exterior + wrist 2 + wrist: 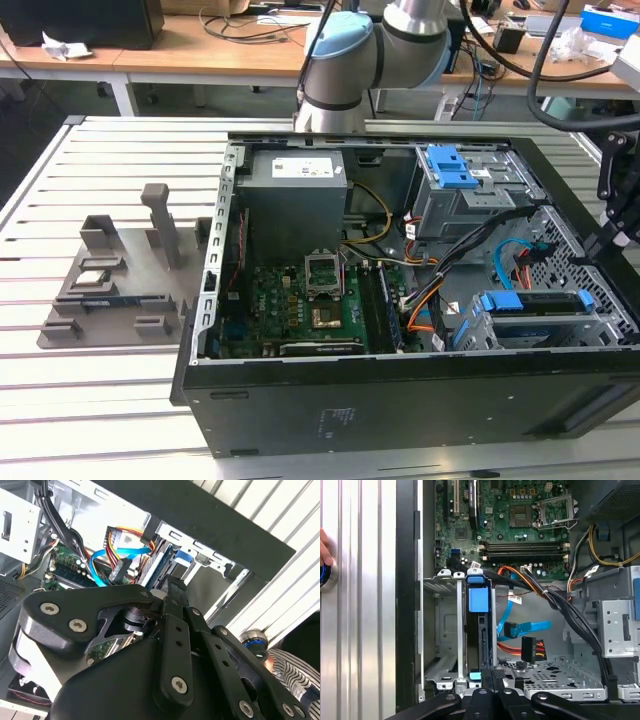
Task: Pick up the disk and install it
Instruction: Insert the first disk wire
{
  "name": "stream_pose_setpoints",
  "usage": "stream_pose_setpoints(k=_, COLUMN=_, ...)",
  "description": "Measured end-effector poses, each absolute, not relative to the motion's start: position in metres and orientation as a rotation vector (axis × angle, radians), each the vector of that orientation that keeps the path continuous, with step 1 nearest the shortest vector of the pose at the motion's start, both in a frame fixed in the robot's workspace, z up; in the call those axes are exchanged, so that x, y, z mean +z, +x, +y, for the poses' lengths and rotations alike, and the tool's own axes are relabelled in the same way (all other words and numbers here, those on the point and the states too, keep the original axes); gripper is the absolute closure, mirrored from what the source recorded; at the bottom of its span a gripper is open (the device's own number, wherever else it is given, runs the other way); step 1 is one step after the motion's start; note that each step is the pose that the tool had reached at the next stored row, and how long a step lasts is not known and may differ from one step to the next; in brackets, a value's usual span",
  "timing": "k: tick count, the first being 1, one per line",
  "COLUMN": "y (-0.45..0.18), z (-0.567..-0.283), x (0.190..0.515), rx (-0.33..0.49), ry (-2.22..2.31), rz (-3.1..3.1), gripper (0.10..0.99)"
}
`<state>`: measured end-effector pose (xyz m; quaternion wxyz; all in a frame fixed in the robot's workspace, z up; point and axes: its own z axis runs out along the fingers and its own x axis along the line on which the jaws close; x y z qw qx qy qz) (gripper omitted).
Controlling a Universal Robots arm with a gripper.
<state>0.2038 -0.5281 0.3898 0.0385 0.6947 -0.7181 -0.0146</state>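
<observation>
**Q:** Exterior view: where is the disk?

**A:** The disk (pixel 530 303) sits in the metal cage (pixel 600 325) at four o'clock inside the open computer case (pixel 400 400). The case lies on the slatted bench (pixel 100 400). A grey fixture tray (pixel 110 290) stands on the bench at nine o'clock of the case. The hand (pixel 618 200) hangs at three o'clock, over the case's rim.

**Q:** Second wrist view: what is the state of the hand?

**A:** The hand (pixel 172 587) is near the blue-framed edge of the disk (pixel 162 562) in the cage (pixel 210 555). Contact cannot be confirmed. The hand is closed.

**Q:** First wrist view: how is the disk seated?

**A:** The disk (pixel 478 600) stands on edge in a slot of the cage (pixel 440 625), with its blue frame facing the camera. The hand (pixel 492 675) lies just beside the cage's near edge. A blue cable (pixel 520 627) runs beside the cage. A person's fingers (pixel 324 547) rest on a blue-ringed knob (pixel 325 575) on the bench (pixel 365 630).
</observation>
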Motion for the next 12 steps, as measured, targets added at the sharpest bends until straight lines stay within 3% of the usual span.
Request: stream_pose_setpoints(k=12, y=0.208, z=-0.518, x=0.377, rx=-0.044, ry=2.129, rz=-2.201, gripper=0.980)
